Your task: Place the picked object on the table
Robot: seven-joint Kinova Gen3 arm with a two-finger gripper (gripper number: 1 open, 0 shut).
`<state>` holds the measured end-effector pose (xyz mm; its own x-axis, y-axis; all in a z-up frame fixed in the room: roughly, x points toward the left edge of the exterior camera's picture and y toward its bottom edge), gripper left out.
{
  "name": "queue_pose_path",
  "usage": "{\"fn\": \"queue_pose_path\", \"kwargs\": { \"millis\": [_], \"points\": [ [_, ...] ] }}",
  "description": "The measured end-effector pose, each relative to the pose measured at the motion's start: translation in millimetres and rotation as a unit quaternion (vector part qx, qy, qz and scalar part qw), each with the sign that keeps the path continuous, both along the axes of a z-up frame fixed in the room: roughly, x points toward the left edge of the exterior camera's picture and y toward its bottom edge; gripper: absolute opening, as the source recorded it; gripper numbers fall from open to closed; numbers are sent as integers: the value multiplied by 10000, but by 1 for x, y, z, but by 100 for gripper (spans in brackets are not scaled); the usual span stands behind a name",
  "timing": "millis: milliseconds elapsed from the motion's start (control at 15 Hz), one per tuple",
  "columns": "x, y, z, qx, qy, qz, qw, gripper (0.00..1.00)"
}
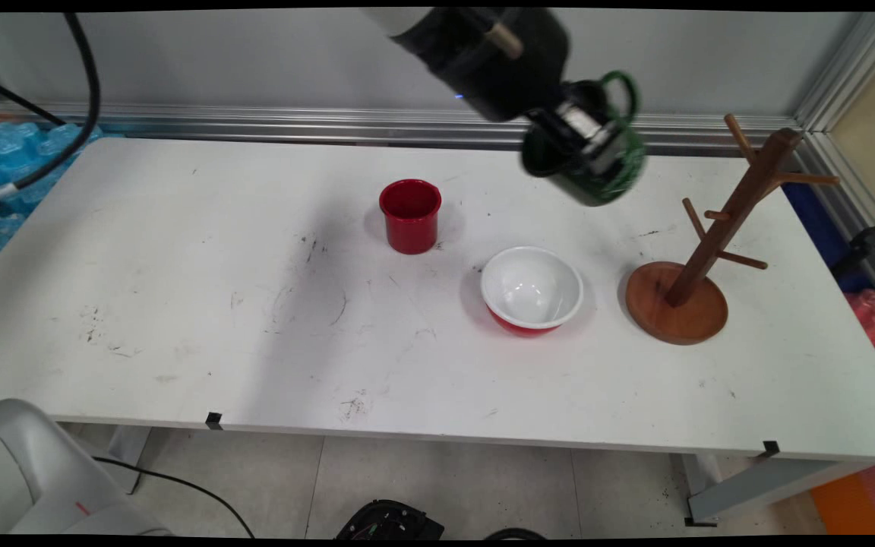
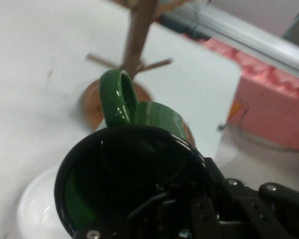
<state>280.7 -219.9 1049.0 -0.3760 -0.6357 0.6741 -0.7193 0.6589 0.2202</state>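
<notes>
1. The jaws are clamped on the rim of a green mug, one finger inside its dark interior and the other outside, as the hand view shows.
2. The green mug hangs tilted in the air above the worktop, its handle pointing up and away from the jaws.
3. Below the mug, slightly nearer the camera, sits a bowl, white inside and red outside.
4. To the right of the mug stands a wooden mug tree on a round base, its pegs bare.
5. A red cup stands upright left of the bowl, well apart from the jaws.
</notes>
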Motion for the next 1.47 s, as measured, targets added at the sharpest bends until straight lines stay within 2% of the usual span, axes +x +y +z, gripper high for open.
{"fn": "queue_pose_path", "kwargs": {
  "millis": [333,733,1000,1133,1467],
  "points": [
    [19,-3,-15,328,-684,377,9964,0],
    [28,-9,-44,715,-1313,637,9867,0],
    [29,-18,-79,1021,-1748,757,9764,0],
    [28,-21,-93,1134,-1888,794,9722,0],
    [24,-29,-140,1495,-2273,885,9582,0]
  ]
}}
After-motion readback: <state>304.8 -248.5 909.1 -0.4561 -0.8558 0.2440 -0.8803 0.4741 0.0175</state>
